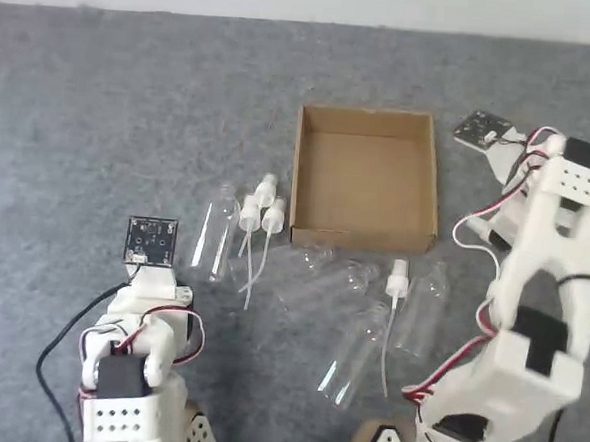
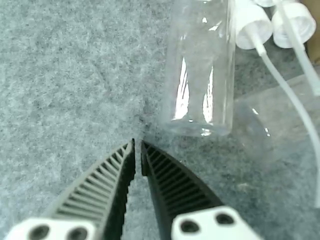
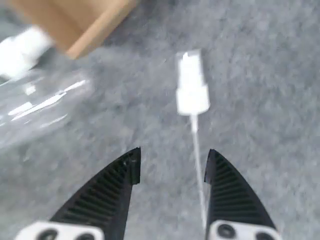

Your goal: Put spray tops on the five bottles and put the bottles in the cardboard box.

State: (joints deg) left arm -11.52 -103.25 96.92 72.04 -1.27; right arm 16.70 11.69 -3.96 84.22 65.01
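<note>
Two grippers show different states. The right gripper [image 3: 173,154] stands open low over the grey mat [image 3: 270,60]. The thin tube of a loose spray top [image 3: 191,87] runs between its jaws, close to one of them, and the white head lies just ahead of the tips, untouched. Farther out are a clear bottle [image 3: 40,105] on its side and a corner of the cardboard box [image 3: 75,20].

The left gripper [image 2: 138,146] is closed on nothing, its tips near the base of another lying bottle [image 2: 202,75]. Three more spray tops [image 2: 252,30] rest by that bottle's neck.

From above, the bottles lie scattered in front of the box [image 1: 368,175], none inside it, and seemingly none capped.

I judge the work to be at its start, with the first top being picked up. Next the right gripper should advance to the head and close there, since the tube looks too thin to hold firmly.
</note>
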